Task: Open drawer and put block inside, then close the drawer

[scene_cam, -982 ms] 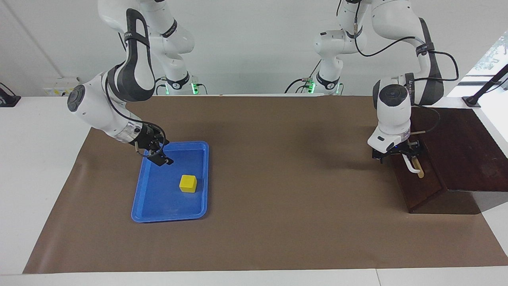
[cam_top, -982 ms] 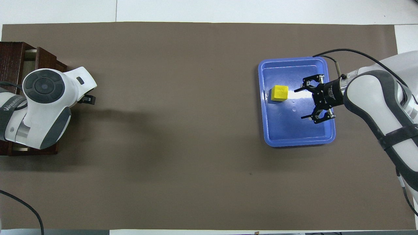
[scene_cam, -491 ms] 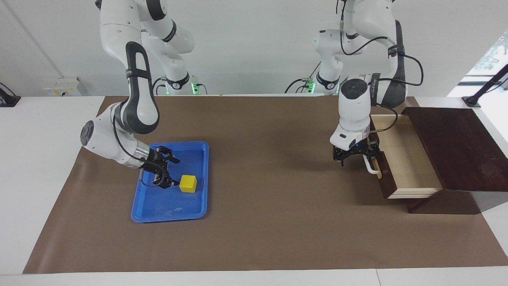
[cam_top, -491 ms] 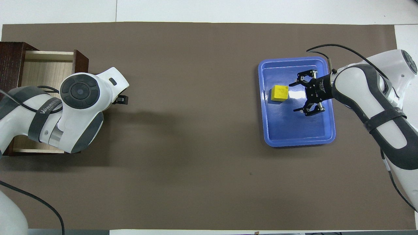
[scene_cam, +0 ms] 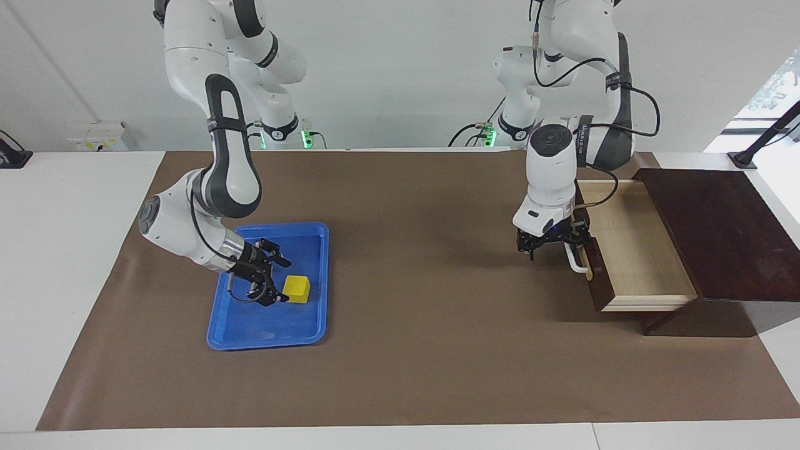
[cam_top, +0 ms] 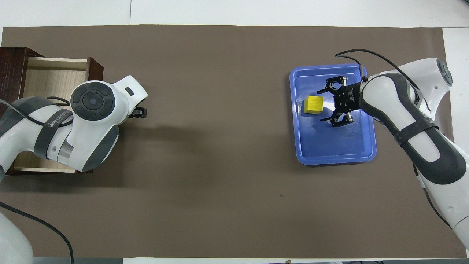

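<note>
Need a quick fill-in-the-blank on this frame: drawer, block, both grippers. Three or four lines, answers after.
1. The drawer is pulled ____.
2. The yellow block sits in the blue ____.
3. The right gripper, beside the block, has its fingers ____.
4. The left gripper is at the drawer's white ____.

Missing words: open; tray; open; handle
</note>
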Robot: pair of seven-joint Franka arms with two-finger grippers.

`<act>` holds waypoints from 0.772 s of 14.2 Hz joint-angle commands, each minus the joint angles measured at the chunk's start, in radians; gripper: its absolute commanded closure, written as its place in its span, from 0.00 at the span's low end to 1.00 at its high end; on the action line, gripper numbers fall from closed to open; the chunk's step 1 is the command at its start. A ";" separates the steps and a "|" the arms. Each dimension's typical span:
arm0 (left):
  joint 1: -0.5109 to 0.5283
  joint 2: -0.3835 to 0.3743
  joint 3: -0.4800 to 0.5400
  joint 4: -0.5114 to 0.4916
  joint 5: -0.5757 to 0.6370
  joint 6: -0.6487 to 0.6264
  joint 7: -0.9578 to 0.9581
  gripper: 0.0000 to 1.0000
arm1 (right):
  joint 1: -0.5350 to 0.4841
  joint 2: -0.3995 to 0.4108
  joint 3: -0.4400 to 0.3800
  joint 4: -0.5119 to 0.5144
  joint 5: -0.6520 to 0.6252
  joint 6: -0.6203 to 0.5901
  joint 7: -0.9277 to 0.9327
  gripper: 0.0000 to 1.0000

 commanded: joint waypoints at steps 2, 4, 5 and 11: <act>-0.014 0.028 0.004 0.161 -0.021 -0.169 -0.004 0.00 | -0.002 0.007 0.002 -0.011 0.036 0.020 -0.042 0.00; -0.023 0.028 0.004 0.222 -0.059 -0.246 -0.012 0.00 | -0.004 0.007 0.000 -0.011 0.035 0.023 -0.042 0.00; -0.021 0.026 0.007 0.270 -0.112 -0.292 -0.015 0.00 | -0.004 0.007 0.000 -0.011 0.036 0.025 -0.043 0.00; 0.039 -0.061 0.015 0.404 -0.385 -0.505 -0.226 0.00 | -0.006 0.007 0.000 -0.011 0.036 0.026 -0.049 0.14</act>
